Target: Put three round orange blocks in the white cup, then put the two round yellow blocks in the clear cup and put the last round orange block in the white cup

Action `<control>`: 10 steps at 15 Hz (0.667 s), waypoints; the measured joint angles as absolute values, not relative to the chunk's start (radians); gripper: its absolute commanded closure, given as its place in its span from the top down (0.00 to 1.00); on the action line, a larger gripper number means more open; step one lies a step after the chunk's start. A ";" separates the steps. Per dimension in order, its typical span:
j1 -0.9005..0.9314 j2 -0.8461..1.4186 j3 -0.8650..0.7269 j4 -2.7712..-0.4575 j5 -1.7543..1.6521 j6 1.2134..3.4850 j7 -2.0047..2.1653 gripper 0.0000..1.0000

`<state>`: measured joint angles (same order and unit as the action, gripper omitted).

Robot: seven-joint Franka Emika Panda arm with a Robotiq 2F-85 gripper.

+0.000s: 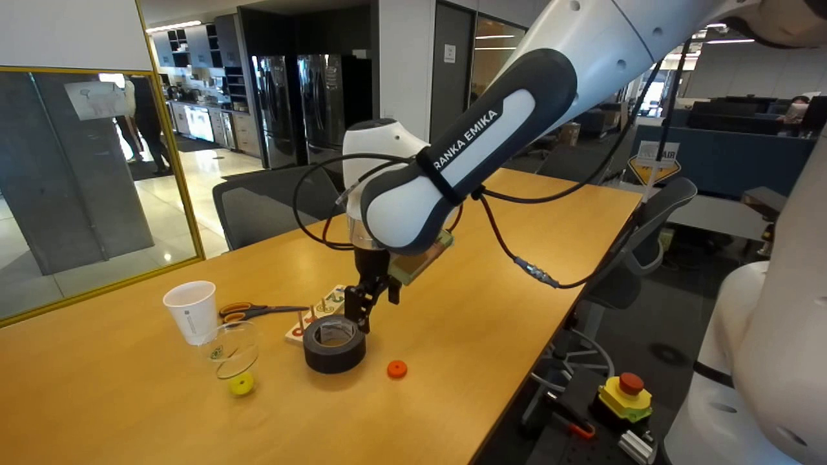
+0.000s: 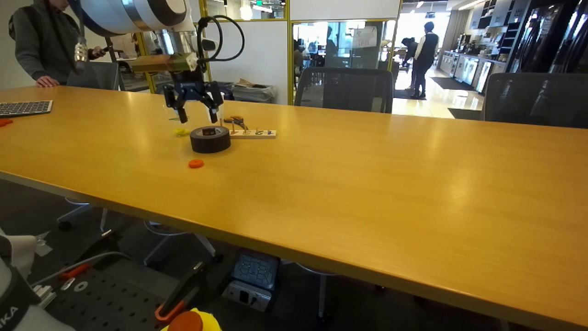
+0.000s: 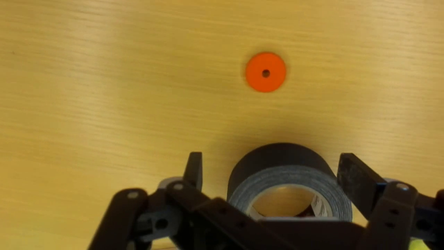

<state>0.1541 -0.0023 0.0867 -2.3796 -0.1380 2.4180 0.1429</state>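
Note:
One round orange block [image 1: 397, 369] with a centre hole lies on the table; it also shows in an exterior view [image 2: 196, 163] and the wrist view [image 3: 266, 72]. Other orange pieces lie at the table's far left in an exterior view. A round yellow block [image 1: 241, 384] lies by the base of the clear cup [image 1: 234, 352]; a second yellow one cannot be told apart. The white cup [image 1: 192, 310] stands upright behind the clear cup; its inside is hidden. My gripper [image 1: 380, 311] is open and empty above the black tape roll, also in the wrist view [image 3: 270, 158].
The black tape roll [image 1: 334, 352] stands between the orange block and a wooden peg board [image 1: 316, 314]. Scissors [image 1: 258, 311] lie behind the board, near the white cup. A keyboard [image 2: 25, 108] and orange pieces [image 2: 4, 122] lie at the table's far left in an exterior view.

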 measured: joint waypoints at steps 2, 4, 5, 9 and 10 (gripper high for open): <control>0.141 -0.004 0.087 -2.429 -0.100 2.473 0.104 1.00; 0.135 -0.004 0.087 -2.466 -0.062 2.508 0.071 1.00; 0.134 -0.004 0.087 -2.481 -0.045 2.518 0.059 1.00; 0.131 -0.002 0.087 -2.524 -0.010 2.544 0.044 1.00; 0.130 0.000 0.087 -2.531 -0.006 2.549 0.043 1.00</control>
